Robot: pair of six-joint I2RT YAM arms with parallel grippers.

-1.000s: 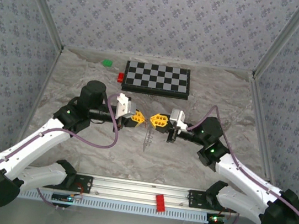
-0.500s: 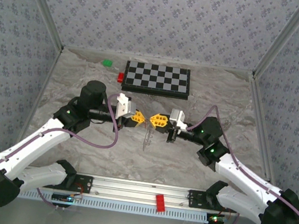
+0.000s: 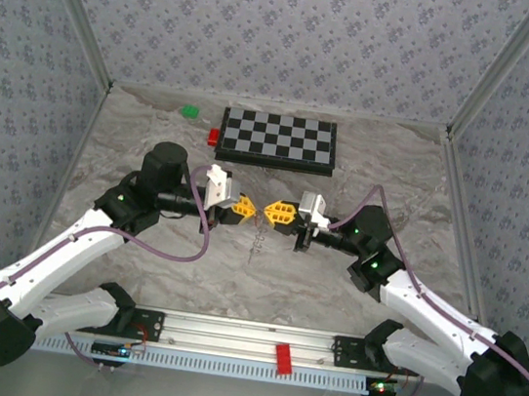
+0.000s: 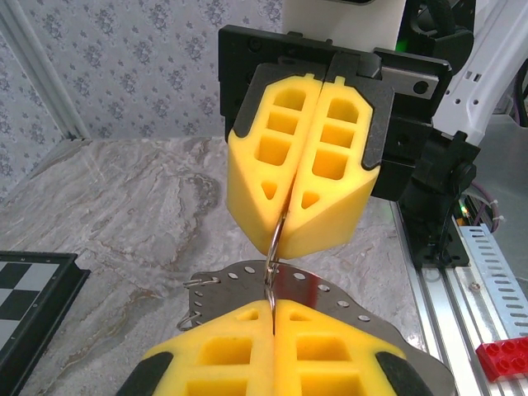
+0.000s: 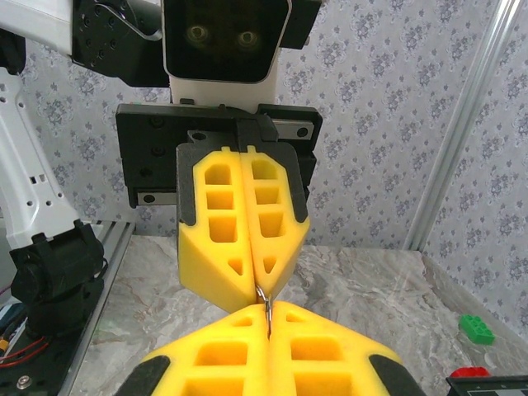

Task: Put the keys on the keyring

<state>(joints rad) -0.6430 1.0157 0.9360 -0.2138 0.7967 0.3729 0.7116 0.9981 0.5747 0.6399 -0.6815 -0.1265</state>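
Note:
My left gripper (image 3: 253, 212) and right gripper (image 3: 271, 212) meet tip to tip above the middle of the table. Both are shut on the keyring (image 4: 278, 241), a thin metal wire ring. In the left wrist view my left gripper (image 4: 274, 307) pinches its lower end and my right gripper (image 4: 285, 216) its upper end. The ring (image 5: 264, 299) barely shows between the yellow pads in the right wrist view. A flat grey metal plate (image 4: 351, 290) with holes along its rim hangs from the ring, two small wire loops (image 4: 196, 285) at its left end. Whether it belongs to the keys I cannot tell.
A chessboard (image 3: 278, 141) lies at the back, with a red block (image 3: 213, 136) at its left edge and a green block (image 3: 190, 110) beyond that. Another red block (image 3: 283, 357) sits on the front rail between the arm bases. Patterned walls close in the sides.
Both grippers stay shut and pressed tip to tip. The hanging metal piece below them has swung a little and reaches less far down. The right arm has not moved.

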